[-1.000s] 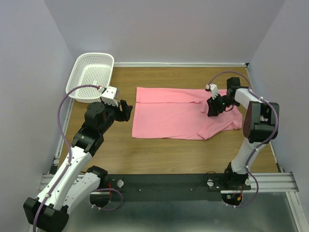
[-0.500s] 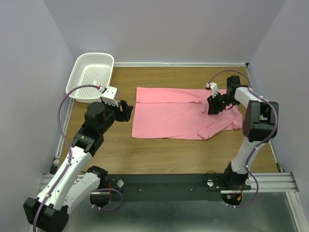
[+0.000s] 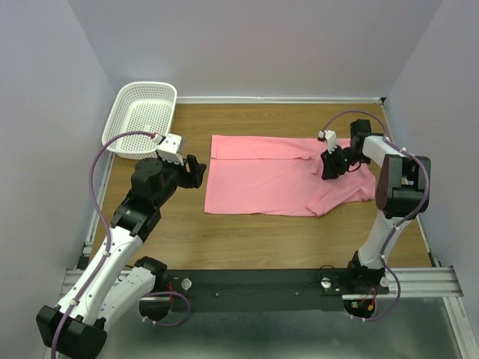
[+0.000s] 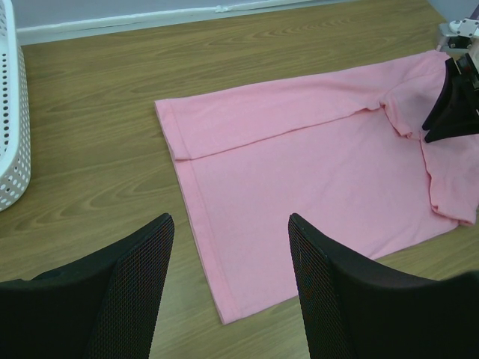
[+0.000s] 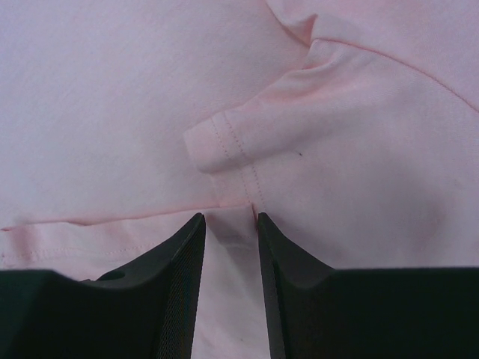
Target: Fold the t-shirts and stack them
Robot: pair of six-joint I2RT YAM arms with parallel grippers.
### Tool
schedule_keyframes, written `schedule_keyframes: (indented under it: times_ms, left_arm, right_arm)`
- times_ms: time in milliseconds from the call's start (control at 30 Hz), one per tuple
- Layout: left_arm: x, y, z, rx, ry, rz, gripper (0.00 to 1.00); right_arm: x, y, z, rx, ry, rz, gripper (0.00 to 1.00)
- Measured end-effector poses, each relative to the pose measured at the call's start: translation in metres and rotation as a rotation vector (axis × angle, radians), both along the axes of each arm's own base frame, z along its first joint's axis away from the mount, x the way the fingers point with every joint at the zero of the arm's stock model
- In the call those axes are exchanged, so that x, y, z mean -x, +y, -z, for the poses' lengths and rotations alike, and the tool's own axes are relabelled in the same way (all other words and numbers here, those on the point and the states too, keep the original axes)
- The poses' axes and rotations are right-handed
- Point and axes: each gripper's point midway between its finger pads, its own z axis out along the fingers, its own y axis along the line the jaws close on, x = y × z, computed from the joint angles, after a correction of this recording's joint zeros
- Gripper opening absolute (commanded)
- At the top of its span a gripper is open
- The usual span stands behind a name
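Note:
The pink t-shirt [image 3: 262, 176] lies partly folded on the wooden table, its far long edge folded over and its right sleeve end rumpled. My right gripper [image 3: 329, 170] is down on that right sleeve. In the right wrist view its jaws [image 5: 228, 217] stand narrow, with a strip of the pink cloth [image 5: 150, 97] lying between them beside the sleeve hem. My left gripper [image 3: 196, 170] is open and empty, hovering just left of the shirt's left edge. In the left wrist view [image 4: 229, 221] the shirt's near-left corner [image 4: 224, 314] shows between its fingers.
A white plastic mesh basket [image 3: 142, 116] stands at the far left corner, and its wall shows in the left wrist view [image 4: 11, 134]. Pale grey walls close in the table on three sides. Bare wood lies in front of the shirt [image 3: 262, 239].
My right gripper shifted slightly over the sleeve, a little toward the back and then forward again. The left arm and the shirt's body have not moved.

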Motion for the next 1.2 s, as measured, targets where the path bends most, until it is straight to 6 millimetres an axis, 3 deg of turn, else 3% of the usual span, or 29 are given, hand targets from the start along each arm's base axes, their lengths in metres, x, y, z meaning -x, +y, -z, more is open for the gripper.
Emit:
schedule_keyframes:
  times_ms: [67,200,333,567,633,767,867,933,1067,1133,1200]
  left_arm:
    - [0.0,0.0,0.0,0.0,0.0,0.0,0.71]
    - [0.0,0.0,0.0,0.0,0.0,0.0,0.71]
    - [0.0,0.0,0.0,0.0,0.0,0.0,0.71]
    - [0.0,0.0,0.0,0.001,0.0,0.0,0.73]
    - [0.0,0.0,0.0,0.005,0.003,-0.003,0.82]
    - [0.0,-0.004,0.009,0.098,0.053,-0.028,0.81]
    - [0.0,-0.014,0.043,0.214,0.182,-0.05,0.74]
    - [0.004,-0.024,0.085,0.287,0.339,-0.067,0.64]
    - [0.028,-0.029,0.183,0.323,0.713,-0.17,0.63]
    - [0.039,-0.027,0.208,0.335,0.827,-0.231,0.63]
    - [0.045,-0.027,0.222,0.357,0.897,-0.278,0.63]
  right_arm:
    - [0.0,0.0,0.001,0.0,0.003,0.0,0.41]
    - [0.0,0.0,0.002,0.001,0.004,0.0,0.29]
    - [0.0,0.0,0.002,0.001,0.004,-0.001,0.01]
    - [0.0,0.0,-0.005,0.004,-0.013,-0.003,0.01]
    - [0.0,0.0,-0.015,0.005,-0.037,0.001,0.01]
    - [0.006,0.002,-0.046,0.003,-0.11,0.01,0.01]
    - [0.015,0.005,-0.067,-0.011,-0.156,0.015,0.01]
    - [0.019,0.008,-0.072,-0.025,-0.167,0.017,0.0]
    - [0.034,0.013,-0.066,-0.051,-0.135,0.025,0.0]
    - [0.039,0.014,-0.063,-0.06,-0.121,0.029,0.01]
    - [0.045,0.016,-0.062,-0.069,-0.111,0.034,0.0]
